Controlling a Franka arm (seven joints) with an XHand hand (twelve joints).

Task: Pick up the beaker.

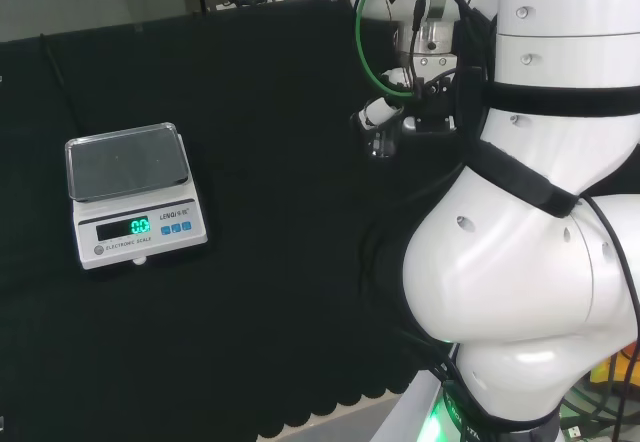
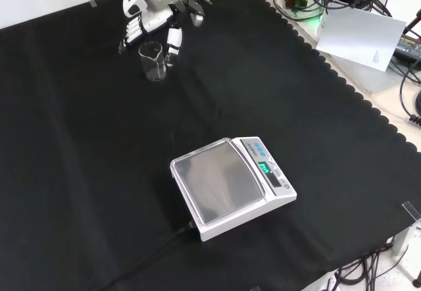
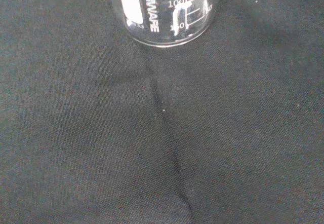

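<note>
Beaker [image 2: 152, 61] upright near the table's [image 2: 79, 192] far edge, front view; my robot hand [image 2: 150, 22] hangs released, fingers flanking the rim. Closing off-centre, I risk tipping the glass.

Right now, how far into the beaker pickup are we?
Done: the robot hand has arrived at the beaker, fingers down either side of it in the front view. In hand: closing; whether the fingers touch the glass I can't tell. Left: grasp and lift. The beaker stands upright on the black cloth, apparently empty. The scale is well clear.
</note>
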